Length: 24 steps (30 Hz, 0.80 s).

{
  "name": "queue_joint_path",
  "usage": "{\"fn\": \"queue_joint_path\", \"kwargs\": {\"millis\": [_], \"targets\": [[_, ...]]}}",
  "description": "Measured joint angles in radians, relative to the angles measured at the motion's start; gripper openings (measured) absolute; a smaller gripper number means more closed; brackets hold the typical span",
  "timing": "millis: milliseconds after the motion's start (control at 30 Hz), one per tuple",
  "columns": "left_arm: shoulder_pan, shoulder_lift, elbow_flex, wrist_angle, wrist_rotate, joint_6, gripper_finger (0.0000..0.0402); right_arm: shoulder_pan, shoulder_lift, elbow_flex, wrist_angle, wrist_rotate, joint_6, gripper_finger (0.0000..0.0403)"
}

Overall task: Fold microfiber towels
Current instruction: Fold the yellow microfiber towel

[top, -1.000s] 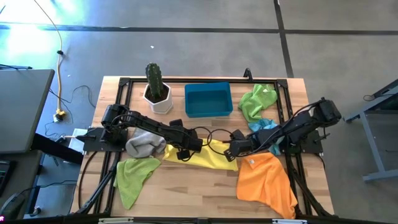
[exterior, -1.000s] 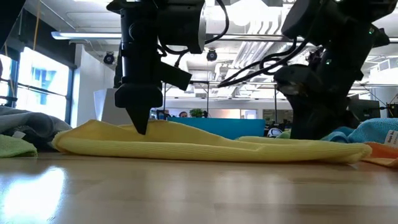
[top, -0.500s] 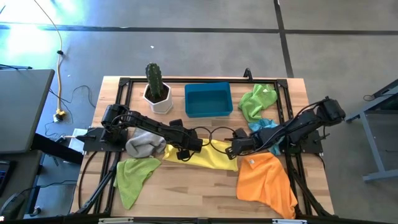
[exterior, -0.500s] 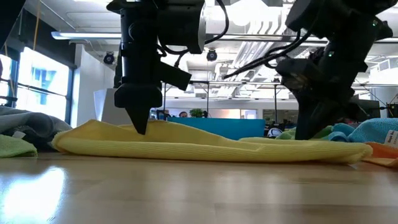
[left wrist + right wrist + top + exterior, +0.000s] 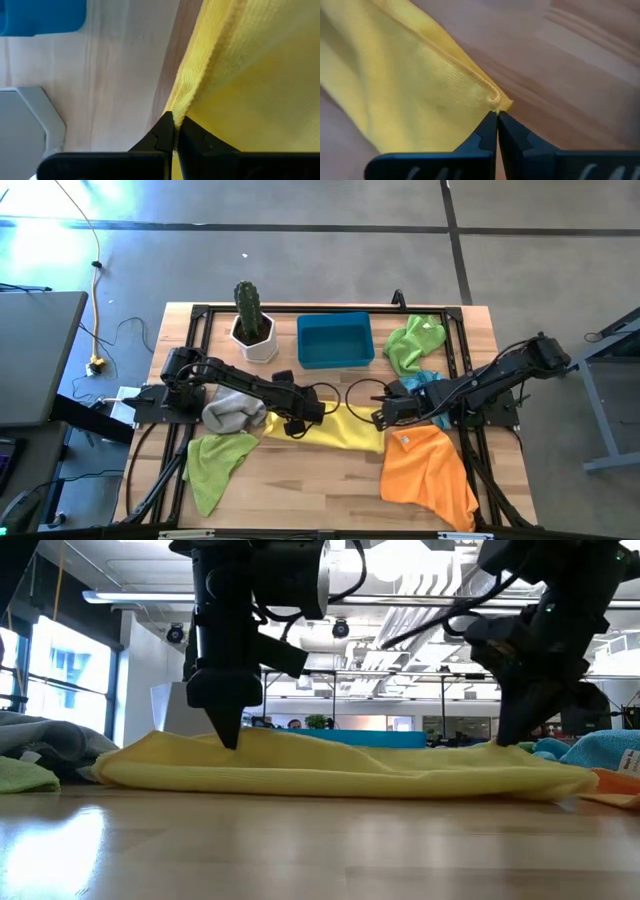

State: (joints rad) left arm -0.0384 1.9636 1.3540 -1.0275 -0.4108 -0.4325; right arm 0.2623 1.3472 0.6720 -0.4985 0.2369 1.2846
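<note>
Barely begun: left gripper (image 5: 291, 426) and right gripper (image 5: 381, 417) each pinch a corner of the yellow towel (image 5: 335, 431), flat mid-bench (image 5: 330, 485). Five others lie crumpled, unfolded.

1. Both arms are dark, near-black, built of slim tubular links joined by chunkier rounded joint housings.
2. Each arm stands on a black base bolted to a black metal frame running along the table edges.
3. Thin black cables loop loosely from the wrists of both arms, arching between them.
4. The left gripper (image 5: 174, 131) has two matte black fingers, wedge-shaped, tapering to narrow tips from a broad flat black carriage.
5. The right gripper (image 5: 496, 122) has the same form: black, angular, smooth-faced fingers narrowing to fine points.
</note>
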Motion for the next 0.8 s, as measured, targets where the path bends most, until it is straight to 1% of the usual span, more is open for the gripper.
{"fn": "queue_joint_path", "kwargs": {"millis": [167,300,400,533,633,733,800], "targets": [[0.002,0.000,0.000,0.007,-0.003,0.036,0.0005,0.000,0.000,0.000,-0.040,0.001,0.002,0.0000],[0.005,0.000,0.000,0.010,-0.040,0.028,0.0005,0.000,0.000,0.000,-0.030,0.022,0.000,0.0001],[0.015,0.000,0.000,0.015,-0.039,0.027,0.0011,0.000,0.000,0.000,-0.024,0.022,-0.001,0.0016],[0.029,0.000,0.000,0.027,-0.016,0.028,0.0040,0.000,0.000,0.000,-0.023,0.007,-0.007,0.0068],[0.041,0.001,0.000,0.024,0.012,0.057,0.0073,-0.001,-0.007,0.000,-0.037,-0.042,-0.007,0.0106],[0.048,0.001,0.000,-0.007,0.014,0.074,0.0106,0.000,-0.024,0.000,-0.034,-0.096,-0.010,0.0126],[0.051,0.001,0.000,-0.060,-0.017,0.069,0.0123,0.011,-0.038,0.000,-0.014,-0.119,-0.043,0.0129]]}}
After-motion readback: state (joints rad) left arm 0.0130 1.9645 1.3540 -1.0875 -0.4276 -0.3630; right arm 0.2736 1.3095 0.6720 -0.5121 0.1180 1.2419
